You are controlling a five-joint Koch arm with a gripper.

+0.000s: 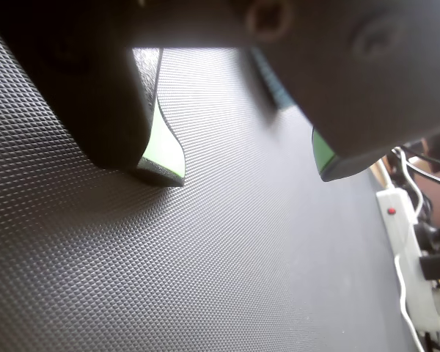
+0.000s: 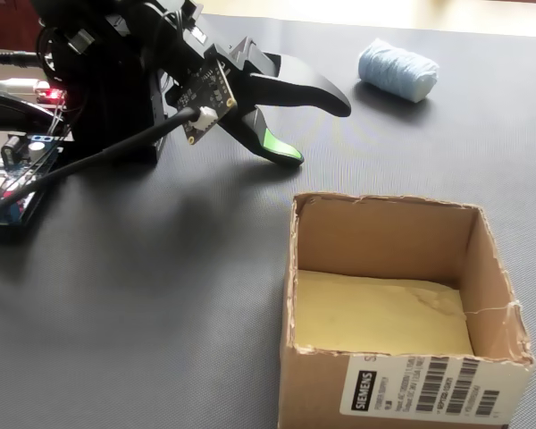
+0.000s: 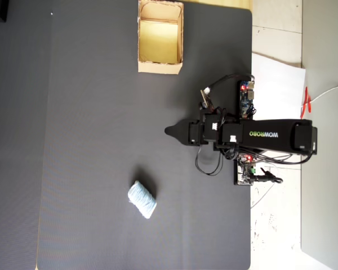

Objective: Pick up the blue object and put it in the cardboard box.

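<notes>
Blue bundle [image 2: 397, 69] lay on the dark mat [image 2: 161, 295] at the far right of the fixed view, well apart from the gripper [image 2: 322, 125] and untouched. Gripper jaws stood spread with nothing between them (green pads [image 1: 165, 143] visible in the wrist view), tips just above the mat. Cardboard box [image 2: 496, 268] sat near the camera, right of centre, nothing inside. In the overhead view, bundle [image 3: 142, 199] and box [image 3: 160, 67] lay on opposite sides of the arm [image 3: 259, 135].

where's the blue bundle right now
The blue object lies on the black mat in the overhead view's lower middle, clear of the gripper and far from the cardboard box at top.
</notes>
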